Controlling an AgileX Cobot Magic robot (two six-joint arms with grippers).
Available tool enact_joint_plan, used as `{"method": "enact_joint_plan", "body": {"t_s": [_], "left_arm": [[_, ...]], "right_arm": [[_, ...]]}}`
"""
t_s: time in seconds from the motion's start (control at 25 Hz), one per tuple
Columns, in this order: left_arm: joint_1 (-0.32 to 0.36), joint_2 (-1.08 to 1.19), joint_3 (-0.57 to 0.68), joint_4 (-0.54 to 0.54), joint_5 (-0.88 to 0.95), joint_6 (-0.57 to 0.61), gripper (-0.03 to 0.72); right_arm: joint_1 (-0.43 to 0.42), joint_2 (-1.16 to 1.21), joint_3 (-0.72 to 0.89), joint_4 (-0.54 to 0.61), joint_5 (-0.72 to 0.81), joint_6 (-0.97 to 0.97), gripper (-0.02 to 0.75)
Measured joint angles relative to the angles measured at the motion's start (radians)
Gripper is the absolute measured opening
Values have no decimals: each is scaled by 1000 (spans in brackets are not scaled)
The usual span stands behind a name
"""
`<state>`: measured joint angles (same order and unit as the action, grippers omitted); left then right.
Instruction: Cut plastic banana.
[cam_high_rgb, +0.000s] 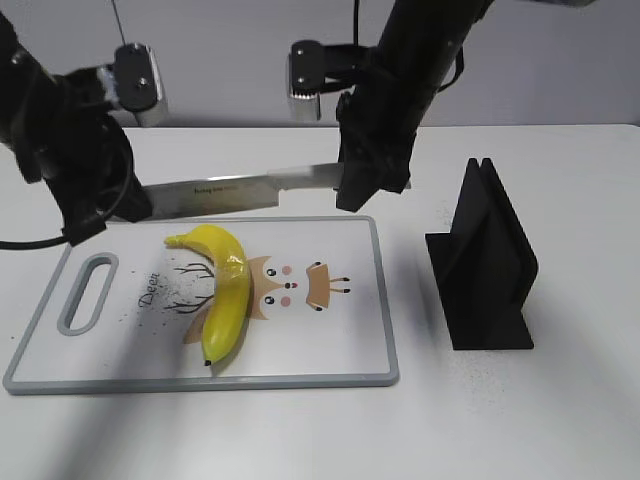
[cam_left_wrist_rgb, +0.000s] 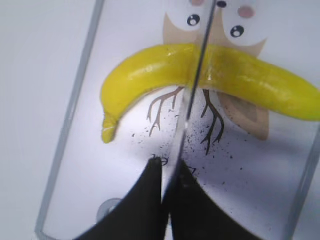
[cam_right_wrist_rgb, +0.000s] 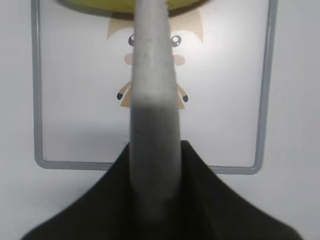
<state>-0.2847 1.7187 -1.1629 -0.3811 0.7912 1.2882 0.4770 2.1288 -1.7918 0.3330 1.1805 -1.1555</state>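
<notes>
The plastic banana (cam_high_rgb: 225, 290) lies whole on the white cutting board (cam_high_rgb: 340, 330), across its deer print. A long knife (cam_high_rgb: 230, 190) hangs level above the board's far edge, held at both ends. My right gripper (cam_high_rgb: 365, 190) is shut on its grey handle (cam_right_wrist_rgb: 152, 75). My left gripper (cam_high_rgb: 100, 215) is shut on the blade near its tip. In the left wrist view the thin blade (cam_left_wrist_rgb: 192, 85) runs from the jaws (cam_left_wrist_rgb: 167, 167) across the banana's middle (cam_left_wrist_rgb: 150, 70), above it. In the right wrist view the banana (cam_right_wrist_rgb: 175, 4) shows only at the top edge.
A black knife stand (cam_high_rgb: 485, 265) is on the table right of the board. The board's grey rim (cam_left_wrist_rgb: 75, 150) and handle slot (cam_high_rgb: 88, 290) are on the left. Black specks dot the board and table.
</notes>
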Motion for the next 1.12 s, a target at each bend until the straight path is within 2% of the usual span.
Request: {"method": "enact_joint_plan", "body": {"t_s": [0.24,0.48,0.56,0.64,0.72,0.8,0.96,1.04,1.12], "left_arm": [[0,-143,0,6,57,-3,21],[-2,-153,0,2,71,-5,40],[-2,-153,0,0,71,-14,123],[1,-153,0,2,71,-19,272],[2,-154,0,1,63,-22,485],[2,-159,0,1,31,-25,621],[6,-188,0,7,-23,-69,662],[18,-210,0,46,-49,-188,664],[41,-233,0,103,-75,-363,665]], "right_arm": [[5,-98,-1,9,18,-3,169],[5,-104,-1,10,24,-7,169],[5,-104,-1,9,34,-5,163],[3,-104,-1,-1,40,7,162],[1,-102,-1,-14,40,14,160],[-1,-102,-1,-16,40,18,160],[-1,-109,-1,-25,40,74,160],[-1,-127,-1,-44,40,124,160],[-1,-157,-1,-59,41,191,160]]}}
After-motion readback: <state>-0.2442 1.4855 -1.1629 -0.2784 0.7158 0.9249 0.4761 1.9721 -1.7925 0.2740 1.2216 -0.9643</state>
